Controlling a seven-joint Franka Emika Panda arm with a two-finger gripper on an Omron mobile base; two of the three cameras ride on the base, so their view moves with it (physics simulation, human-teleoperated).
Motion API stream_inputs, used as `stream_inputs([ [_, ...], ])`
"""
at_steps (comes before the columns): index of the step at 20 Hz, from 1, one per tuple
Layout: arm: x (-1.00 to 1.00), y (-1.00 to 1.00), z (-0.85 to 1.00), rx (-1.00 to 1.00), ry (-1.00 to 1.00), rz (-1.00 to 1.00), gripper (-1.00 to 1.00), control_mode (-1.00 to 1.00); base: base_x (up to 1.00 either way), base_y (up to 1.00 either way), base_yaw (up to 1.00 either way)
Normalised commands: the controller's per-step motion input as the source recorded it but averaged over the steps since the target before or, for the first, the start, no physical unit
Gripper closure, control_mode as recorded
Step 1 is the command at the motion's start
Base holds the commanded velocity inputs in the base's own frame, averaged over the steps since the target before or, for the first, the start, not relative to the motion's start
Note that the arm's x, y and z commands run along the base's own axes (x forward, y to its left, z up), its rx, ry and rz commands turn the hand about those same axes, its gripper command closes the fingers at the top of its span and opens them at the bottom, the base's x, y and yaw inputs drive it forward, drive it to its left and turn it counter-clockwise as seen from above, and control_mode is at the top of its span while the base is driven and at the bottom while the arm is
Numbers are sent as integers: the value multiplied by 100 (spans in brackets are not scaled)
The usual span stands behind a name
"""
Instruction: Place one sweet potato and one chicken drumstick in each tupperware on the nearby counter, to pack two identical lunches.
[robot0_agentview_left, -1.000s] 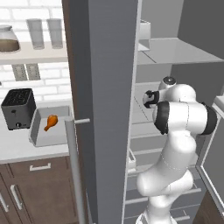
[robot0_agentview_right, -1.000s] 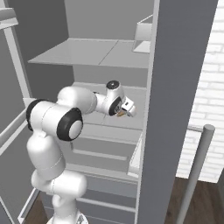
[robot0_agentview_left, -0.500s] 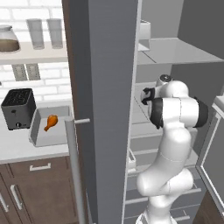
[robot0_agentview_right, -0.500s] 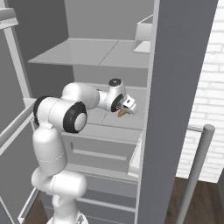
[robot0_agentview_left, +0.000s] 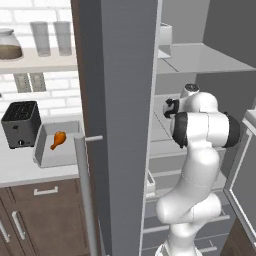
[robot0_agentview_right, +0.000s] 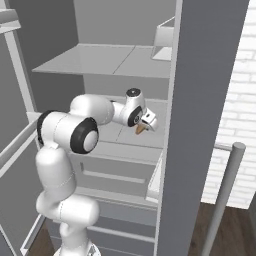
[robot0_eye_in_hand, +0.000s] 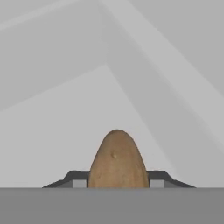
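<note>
Tool (robot0_agentview_right: 142, 127) sits inside the open fridge, above the middle shelf (robot0_agentview_right: 125, 135), pinching the sweet potato (robot0_eye_in_hand: 117, 159) between its two dark fingertips (robot0_eye_in_hand: 76, 178) (brown rounded end pokes forward, clear of the shelf surface as far as the hand view shows). From the right base view the sweet potato (robot0_agentview_right: 140, 128) shows as a small brown lump just under the white hand.

Out on the bench (robot0_agentview_left: 20, 167), one tupperware (robot0_agentview_left: 45, 154) lies near the right edge, just beside the black toaster (robot0_agentview_left: 21, 124). A chicken drumstick (robot0_agentview_left: 58, 139) lies inside that tray, toward its middle. Wall shelf (robot0_agentview_left: 35, 59) above carries a jar (robot0_agentview_left: 9, 45).
</note>
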Motion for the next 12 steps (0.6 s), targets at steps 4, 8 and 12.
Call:
stream_inputs([
  [4,-85,0,43,0,0,0,100,-100,0,0,0],
  [8,-99,0,68,0,-1,3,100,-100,0,0,0],
  [12,-100,20,58,3,-4,0,100,-100,0,0,0],
])
